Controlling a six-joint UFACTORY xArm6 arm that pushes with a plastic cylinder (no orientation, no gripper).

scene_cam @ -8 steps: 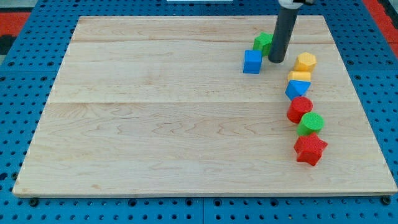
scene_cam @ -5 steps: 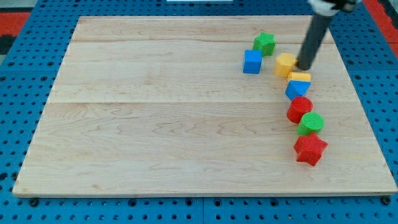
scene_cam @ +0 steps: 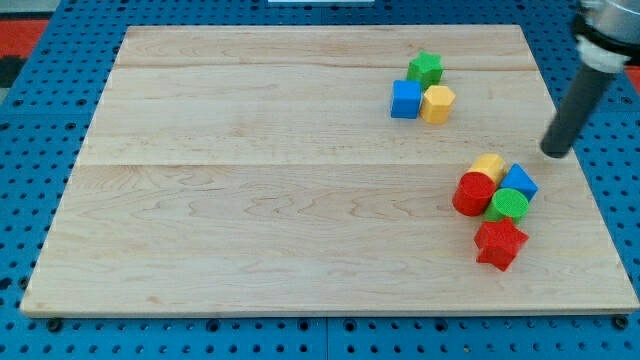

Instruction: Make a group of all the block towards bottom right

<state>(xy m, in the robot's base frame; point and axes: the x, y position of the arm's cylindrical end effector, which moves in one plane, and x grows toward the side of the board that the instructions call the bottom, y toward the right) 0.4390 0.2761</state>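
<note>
My tip (scene_cam: 556, 152) rests on the board at the right edge, up and to the right of a cluster of blocks. That cluster holds a yellow block (scene_cam: 488, 167), a blue block (scene_cam: 519, 183), a red cylinder (scene_cam: 473, 194), a green cylinder (scene_cam: 508, 205) and a red star (scene_cam: 499, 243) just below them. A second group sits near the view's top: a green star (scene_cam: 425, 68), a blue cube (scene_cam: 406, 99) and a yellow hexagon (scene_cam: 437, 103) touching the cube's right side.
The wooden board (scene_cam: 250, 200) lies on a blue pegboard (scene_cam: 20, 200). The board's right edge runs close to my tip.
My tip moved from the top groups down to the right edge. The yellow hexagon slid left against the blue cube. The right column of blocks was bunched into a tight cluster.
</note>
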